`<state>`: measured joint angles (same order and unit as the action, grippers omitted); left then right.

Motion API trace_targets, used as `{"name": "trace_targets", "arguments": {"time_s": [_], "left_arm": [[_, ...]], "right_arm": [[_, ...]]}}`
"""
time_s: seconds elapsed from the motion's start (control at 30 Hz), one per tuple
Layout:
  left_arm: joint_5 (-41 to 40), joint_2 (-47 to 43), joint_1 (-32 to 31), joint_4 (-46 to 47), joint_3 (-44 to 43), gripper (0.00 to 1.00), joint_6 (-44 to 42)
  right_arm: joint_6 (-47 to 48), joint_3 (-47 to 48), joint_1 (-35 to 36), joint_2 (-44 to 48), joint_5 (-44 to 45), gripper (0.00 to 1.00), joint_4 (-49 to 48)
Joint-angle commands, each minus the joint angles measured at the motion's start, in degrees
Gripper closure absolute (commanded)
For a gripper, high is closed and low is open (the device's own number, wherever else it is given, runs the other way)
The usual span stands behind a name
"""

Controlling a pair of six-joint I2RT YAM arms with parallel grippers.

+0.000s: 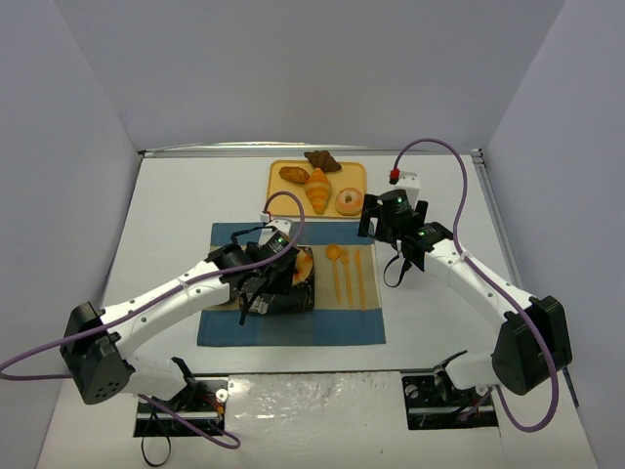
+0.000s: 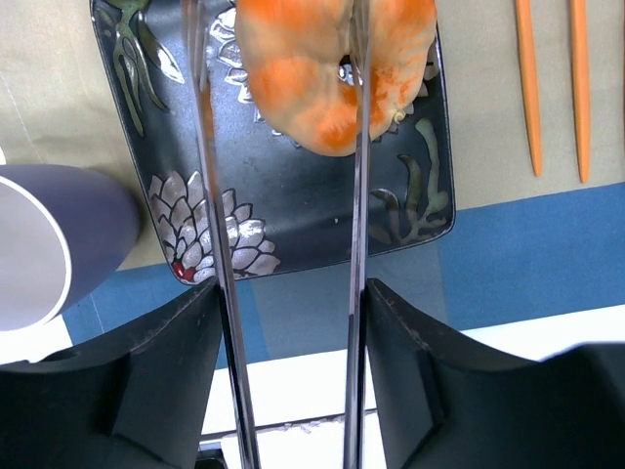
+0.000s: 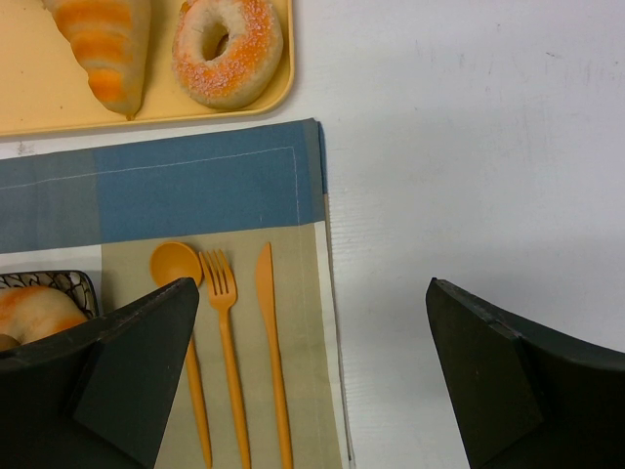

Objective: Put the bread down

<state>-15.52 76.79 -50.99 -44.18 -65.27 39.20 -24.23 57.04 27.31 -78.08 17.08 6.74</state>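
Left claw half-spread over the bread on the dark plate, one finger clear.

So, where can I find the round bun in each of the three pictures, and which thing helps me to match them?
Top external: the bread lies on the dark plate, mid-picture; only its right side shows.
Left wrist: the bread is at top centre, on the plate.
Right wrist: the bread is at the lower left edge, cut off.
Shared landmark: the orange cutlery, right of the plate in every view.
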Motion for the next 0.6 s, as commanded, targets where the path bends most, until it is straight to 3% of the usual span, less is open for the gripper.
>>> {"name": "trace_targets", "arguments": {"time_s": [0.0, 0.57], "left_arm": [[-2.0, -1.6, -1.0, 0.1, -4.6, 0.45, 0.7], [-5.4, -4.0, -1.3, -4.3, -10.0, 0.43, 0.0]], "right_arm": [[-0.8, 0.4, -0.3, 2.4, 0.7, 0.00, -2.1], [-1.0, 0.7, -0.3, 2.3, 0.3, 0.00, -2.2]]}}
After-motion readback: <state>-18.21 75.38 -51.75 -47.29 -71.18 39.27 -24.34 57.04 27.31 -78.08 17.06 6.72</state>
